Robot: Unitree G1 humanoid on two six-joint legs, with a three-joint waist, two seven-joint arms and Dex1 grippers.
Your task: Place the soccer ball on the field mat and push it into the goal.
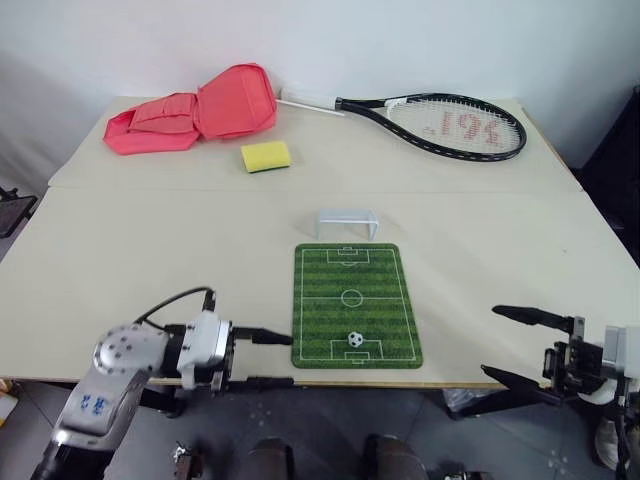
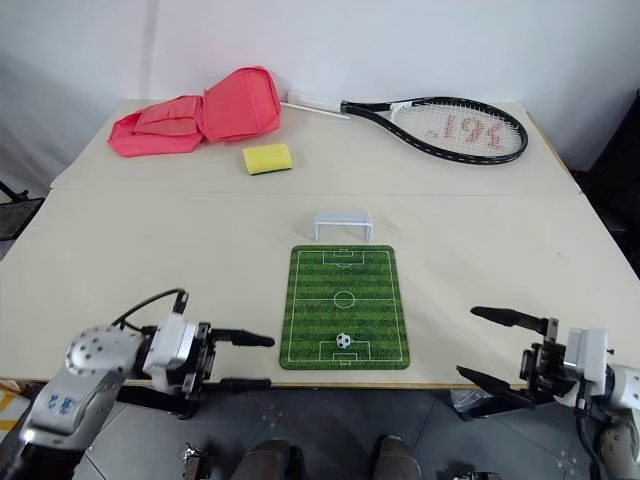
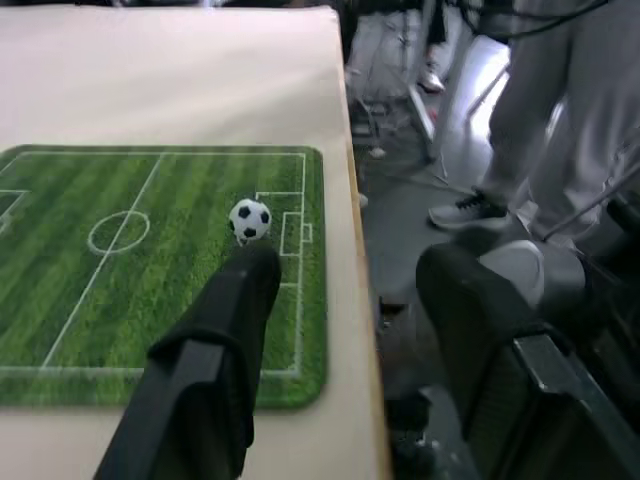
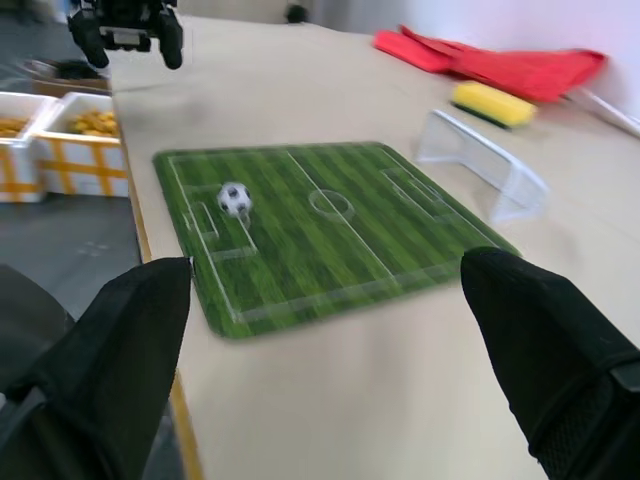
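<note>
You are looking down at a beige table. A flat green field mat with white pitch lines lies near its front edge. The tiny white soccer ball with black patches sits on the mat, at the printed goal box nearest you. A small white plastic goal frame stands just beyond the mat's far end, not touching it. Your left gripper hangs at the table's front edge, just left of the mat, jaws apart and holding nothing. Your right gripper hangs off the front right, jaws wide apart, empty. Farther back lie a yellow sponge, a folded red cloth bag and a black tennis racket.
</note>
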